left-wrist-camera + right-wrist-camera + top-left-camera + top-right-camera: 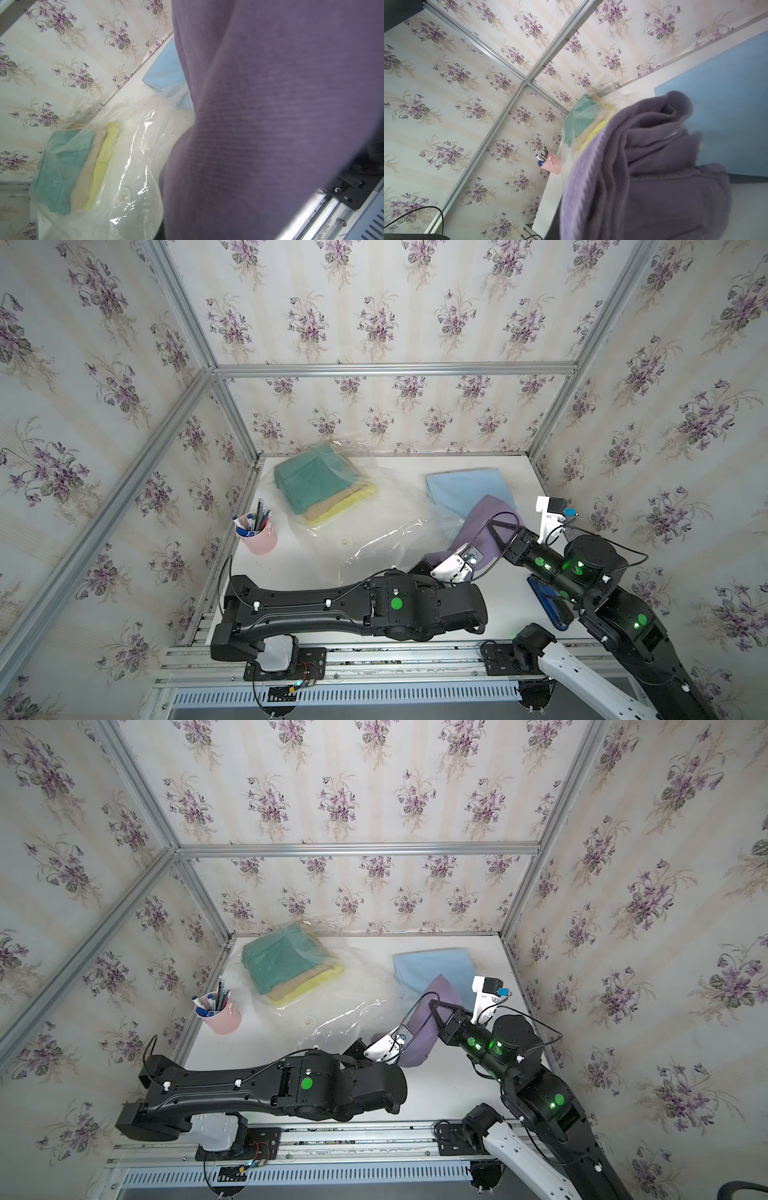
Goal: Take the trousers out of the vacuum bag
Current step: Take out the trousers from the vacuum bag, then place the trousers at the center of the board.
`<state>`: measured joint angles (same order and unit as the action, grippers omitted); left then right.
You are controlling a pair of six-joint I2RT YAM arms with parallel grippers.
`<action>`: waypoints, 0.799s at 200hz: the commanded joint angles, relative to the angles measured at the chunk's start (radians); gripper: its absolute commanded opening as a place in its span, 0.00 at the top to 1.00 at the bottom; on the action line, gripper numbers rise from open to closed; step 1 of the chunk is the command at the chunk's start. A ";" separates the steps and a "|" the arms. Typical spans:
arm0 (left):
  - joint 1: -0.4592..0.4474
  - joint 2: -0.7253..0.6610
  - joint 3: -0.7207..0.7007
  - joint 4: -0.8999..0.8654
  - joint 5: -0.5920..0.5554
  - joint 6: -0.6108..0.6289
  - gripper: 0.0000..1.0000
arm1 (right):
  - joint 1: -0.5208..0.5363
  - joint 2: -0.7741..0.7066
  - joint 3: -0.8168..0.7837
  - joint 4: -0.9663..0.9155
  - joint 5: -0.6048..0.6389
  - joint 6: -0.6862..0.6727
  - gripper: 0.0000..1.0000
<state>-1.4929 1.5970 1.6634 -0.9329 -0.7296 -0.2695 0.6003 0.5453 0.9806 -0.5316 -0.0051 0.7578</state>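
The purple trousers (486,514) hang bunched above the table at front right, outside the vacuum bag (374,531). My left gripper (428,562) is shut on their lower end and my right gripper (496,526) is shut on their upper part. In both wrist views the purple cloth (270,124) (643,176) covers the jaws. The clear bag lies crumpled across the table, valve (344,541) up. Teal (316,481), khaki and yellow (353,499) trousers sit stacked inside it at the back left. Light blue trousers (465,489) lie at the back right, by the bag's edge.
A pink cup of pens (257,533) stands at the table's left edge, beside the bag. A dark blue flat item (548,603) lies under my right arm at the front right. Papered walls and metal rails close in the table's back and sides.
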 commanded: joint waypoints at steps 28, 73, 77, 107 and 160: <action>0.043 0.057 0.122 0.117 -0.013 0.214 0.97 | 0.001 0.041 0.077 0.029 0.117 -0.101 1.00; 0.151 0.123 0.232 0.143 0.053 0.324 0.97 | 0.001 0.120 0.120 0.089 0.204 -0.182 1.00; 0.161 0.130 0.243 0.143 0.056 0.333 0.97 | 0.001 0.128 0.123 0.099 0.207 -0.189 1.00; 0.227 0.175 0.321 0.158 0.096 0.397 0.97 | 0.000 0.190 0.139 0.167 0.248 -0.228 1.00; 0.329 0.263 0.449 0.178 0.153 0.452 0.97 | -0.046 0.321 0.202 0.246 0.251 -0.286 1.00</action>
<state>-1.1950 1.8385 2.0678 -0.8337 -0.6109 0.1417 0.5842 0.8280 1.1542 -0.4026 0.2626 0.5182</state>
